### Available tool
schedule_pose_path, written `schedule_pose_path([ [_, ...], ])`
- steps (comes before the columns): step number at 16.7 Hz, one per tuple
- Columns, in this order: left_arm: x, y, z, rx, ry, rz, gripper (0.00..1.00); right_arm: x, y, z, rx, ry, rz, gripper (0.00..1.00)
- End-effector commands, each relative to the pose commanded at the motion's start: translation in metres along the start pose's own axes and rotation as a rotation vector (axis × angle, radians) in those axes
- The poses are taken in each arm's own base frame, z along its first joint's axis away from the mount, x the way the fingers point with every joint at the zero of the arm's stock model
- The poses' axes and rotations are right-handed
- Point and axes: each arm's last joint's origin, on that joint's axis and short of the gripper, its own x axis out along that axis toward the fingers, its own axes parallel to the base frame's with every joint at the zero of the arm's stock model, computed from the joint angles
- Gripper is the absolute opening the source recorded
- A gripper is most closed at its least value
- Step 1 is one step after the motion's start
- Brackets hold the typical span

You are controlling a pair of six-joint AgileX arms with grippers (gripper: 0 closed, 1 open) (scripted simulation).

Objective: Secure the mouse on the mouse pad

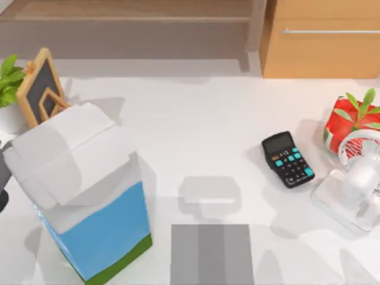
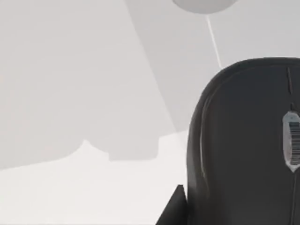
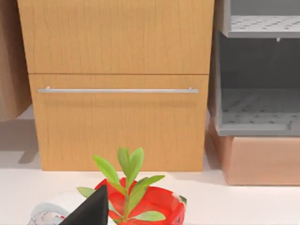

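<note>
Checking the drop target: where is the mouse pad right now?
In the top view the mouse pad lies at the table's near edge, about mid-width, right of the blue and white bin and down-left of the calculator.

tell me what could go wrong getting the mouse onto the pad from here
1. The mouse sits right up against the left wrist camera, and I cannot tell whether or how firmly it is held. It might slip or tilt on the way.
2. The tall white and blue box stands close to the left of the mouse pad, so the left arm could clip it when coming in from that side.
</note>
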Motion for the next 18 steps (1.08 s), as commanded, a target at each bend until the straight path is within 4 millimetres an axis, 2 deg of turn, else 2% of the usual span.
schedule_pose_path([
  [3,-0.005,0.014,0.006,-0.036,0.037,-0.006,0.0,0.0,0.0,0.0,0.0,0.0,0.0,1.0],
  [6,-0.019,0.037,0.014,-0.142,0.099,0.041,0.0,0.0,0.0,0.0,0.0,0.0,0.0,1.0],
  [11,-0.054,0.091,0.042,-0.497,0.143,0.266,0.0,0.0,0.0,0.0,0.0,0.0,0.0,1.0],
  [14,-0.07,0.121,0.077,-0.782,0.056,0.411,0.0,0.0,0.0,0.0,0.0,0.0,0.0,1.0],
  [16,-0.077,0.133,0.111,-0.971,-0.051,0.464,0.0,0.0,0.0,0.0,0.0,0.0,0.0,1.0],
  [18,-0.079,0.135,0.154,-1.142,-0.171,0.456,0.0,0.0,0.0,0.0,0.0,0.0,0.0,1.0],
])
